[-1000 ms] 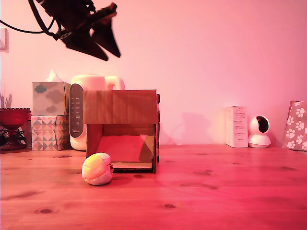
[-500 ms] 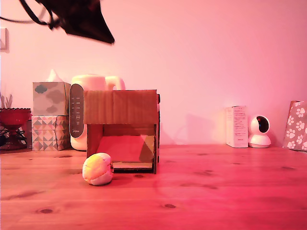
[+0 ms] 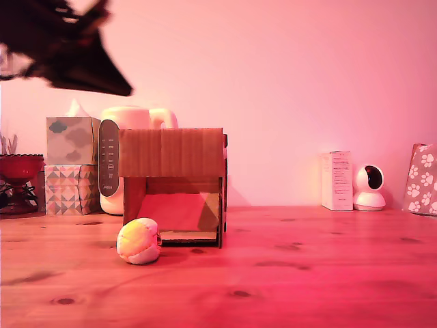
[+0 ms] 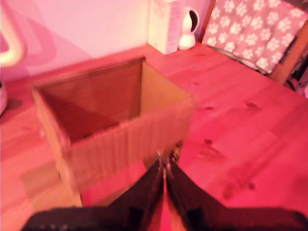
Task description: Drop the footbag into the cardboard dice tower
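The footbag [image 3: 138, 240], a small cream, yellow and orange ball, rests on the wooden table against the front left corner of the cardboard dice tower [image 3: 174, 184]. My gripper [image 3: 121, 89] is a dark motion-blurred shape high at the exterior view's upper left, well above and left of the tower and ball. In the wrist view the gripper [image 4: 164, 165] looks down on the tower's open top [image 4: 115, 120]; its dark fingers [image 4: 147, 190] meet at the tips, shut, with nothing between them. The footbag does not show in the wrist view.
Stacked patterned tissue boxes [image 3: 72, 164], a white kettle-like appliance [image 3: 133, 123] and a red bowl [image 3: 19, 165] stand behind the tower at the exterior view's left. A white carton [image 3: 336, 180], a round white camera [image 3: 369, 186] and a paw-print bag [image 3: 422, 179] stand at the right.
My gripper has swung from above the tower toward the exterior view's left and slightly lower, now blurred by motion. The footbag and tower have not moved.
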Controlling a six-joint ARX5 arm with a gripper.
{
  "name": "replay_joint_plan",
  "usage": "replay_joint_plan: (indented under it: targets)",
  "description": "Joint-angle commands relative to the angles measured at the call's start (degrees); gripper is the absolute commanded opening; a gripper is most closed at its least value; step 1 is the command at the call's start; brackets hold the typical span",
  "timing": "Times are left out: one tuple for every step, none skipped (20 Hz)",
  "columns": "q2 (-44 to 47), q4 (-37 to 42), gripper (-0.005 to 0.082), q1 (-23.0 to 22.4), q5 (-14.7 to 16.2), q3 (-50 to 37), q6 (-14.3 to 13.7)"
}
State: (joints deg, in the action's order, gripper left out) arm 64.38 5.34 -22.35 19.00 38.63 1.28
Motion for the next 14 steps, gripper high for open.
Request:
replay_joint_plan:
  targets:
    - [-2.4,1.5,-0.0024,0.1,0.0,-4.1,0.8]
    - [-4.1,2.3,-0.0024,0.1,0.0,-6.6,2.1]
    - [-5.8,2.5,-0.0024,0.1,0.0,-8.9,3.1]
    - [-7.5,2.4,-0.0024,0.1,0.0,-11.2,3.2]
    - [-8.9,2.4,-0.0024,0.1,0.0,-13.3,3.7]
    - [-10.2,2.1,-0.0024,0.1,0.0,-15.3,4.6]
    - [-11.1,0.7,-0.0024,0.1,0.0,-16.6,4.8]
    - [-11.6,-1.4,-0.0024,0.1,0.0,-17.2,4.8]
    - [-11.6,-4.3,-0.0024,0.1,0.0,-17.2,4.7]
    - [-11.5,-6.3,-0.0024,0.1,0.0,-17.2,4.7]
    - [-11.5,-7.7,-0.0024,0.1,0.0,-17.2,4.7]
    - [-11.5,-8.1,-0.0024,0.1,0.0,-17.2,4.7]
    - [-11.5,-8.0,-0.0024,0.1,0.0,-17.2,4.7]
    - [-11.5,-7.6,-0.0024,0.1,0.0,-17.2,4.7]
